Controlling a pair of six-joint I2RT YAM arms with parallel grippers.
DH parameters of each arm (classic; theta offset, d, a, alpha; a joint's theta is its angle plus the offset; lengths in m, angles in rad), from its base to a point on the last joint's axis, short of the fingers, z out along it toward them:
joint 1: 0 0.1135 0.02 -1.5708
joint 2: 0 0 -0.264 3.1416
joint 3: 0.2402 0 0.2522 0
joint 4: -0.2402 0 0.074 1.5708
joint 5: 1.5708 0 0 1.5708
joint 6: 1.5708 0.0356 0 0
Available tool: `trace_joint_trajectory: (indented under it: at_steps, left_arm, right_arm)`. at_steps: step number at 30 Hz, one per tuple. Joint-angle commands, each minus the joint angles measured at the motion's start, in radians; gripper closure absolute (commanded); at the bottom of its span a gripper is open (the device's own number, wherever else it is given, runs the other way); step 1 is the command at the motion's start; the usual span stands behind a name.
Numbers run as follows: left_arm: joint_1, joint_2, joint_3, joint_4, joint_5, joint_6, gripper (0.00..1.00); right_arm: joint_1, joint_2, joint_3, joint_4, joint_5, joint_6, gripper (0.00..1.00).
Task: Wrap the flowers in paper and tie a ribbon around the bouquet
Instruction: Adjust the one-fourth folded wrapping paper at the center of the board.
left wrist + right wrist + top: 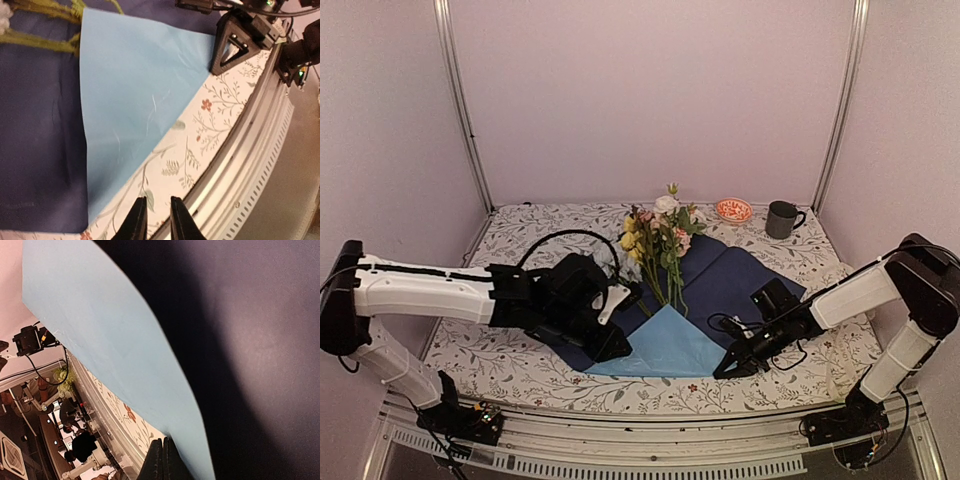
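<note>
Finishes: nearly all matt, only the metal has sheen.
Thin paper (pixel 130 90), smooth, matt on its 2 faces, with faint creases. Cloth (pixel 200 130) is matt printed fabric. Rail (pixel 260 150) is brushed metal. Left gripper (pixel 158 202) is matt black plastic. Flowers (pixel 45 42) have rough, fibrous stems.

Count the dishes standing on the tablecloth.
2. A small orange-patterned bowl sits at the far edge, right of the flowers; a dark grey mug stands just right of it. The left arm could hide others.
</note>
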Motion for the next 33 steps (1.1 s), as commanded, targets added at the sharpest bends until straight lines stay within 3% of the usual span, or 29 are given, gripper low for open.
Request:
trace_joint_trajectory:
  at_steps: [1, 8, 11, 14, 20, 22, 24, 25, 27, 28, 30, 33]
  left_arm:
    - [0.000, 0.292, 0.192, -0.049, -0.051, 0.174, 0.82]
    - [0.006, 0.494, 0.309, -0.081, -0.102, 0.235, 0.81]
    - [0.010, 0.519, 0.322, -0.118, -0.103, 0.235, 0.81]
    - [0.016, 0.511, 0.309, -0.115, -0.095, 0.232, 0.81]
    - [0.032, 0.522, 0.309, -0.107, -0.063, 0.252, 0.81]
    - [0.035, 0.524, 0.309, -0.104, -0.055, 0.259, 0.81]
    - [0.037, 0.525, 0.309, -0.105, -0.049, 0.262, 0.81]
    - [0.038, 0.525, 0.309, -0.104, -0.045, 0.264, 0.81]
    - [0.041, 0.525, 0.310, -0.105, -0.043, 0.267, 0.81]
    - [0.040, 0.524, 0.311, -0.105, -0.043, 0.267, 0.81]
    - [0.040, 0.525, 0.315, -0.103, -0.045, 0.269, 0.81]
    - [0.040, 0.526, 0.318, -0.100, -0.039, 0.277, 0.81]
  right_arm:
    - [-0.002, -0.026, -0.008, -0.128, 0.169, 0.027, 0.99]
    - [0.047, -0.066, 0.045, -0.209, 0.282, 0.084, 0.93]
    - [0.073, -0.109, 0.095, -0.314, 0.385, 0.103, 0.84]
    - [0.077, -0.210, 0.167, -0.463, 0.554, 0.127, 0.46]
    - [0.070, -0.359, 0.377, -0.660, 0.862, 0.167, 0.00]
    - [0.056, -0.398, 0.371, -0.612, 0.903, 0.189, 0.01]
    - [0.012, -0.408, 0.350, -0.584, 0.837, 0.269, 0.01]
    - [-0.004, -0.405, 0.338, -0.576, 0.777, 0.294, 0.10]
    - [-0.023, -0.378, 0.321, -0.626, 0.677, 0.355, 0.45]
    - [-0.025, -0.360, 0.315, -0.679, 0.634, 0.396, 0.54]
    - [-0.022, -0.336, 0.290, -0.735, 0.546, 0.516, 0.58]
    - [0.012, -0.374, 0.246, -0.714, 0.515, 0.606, 0.52]
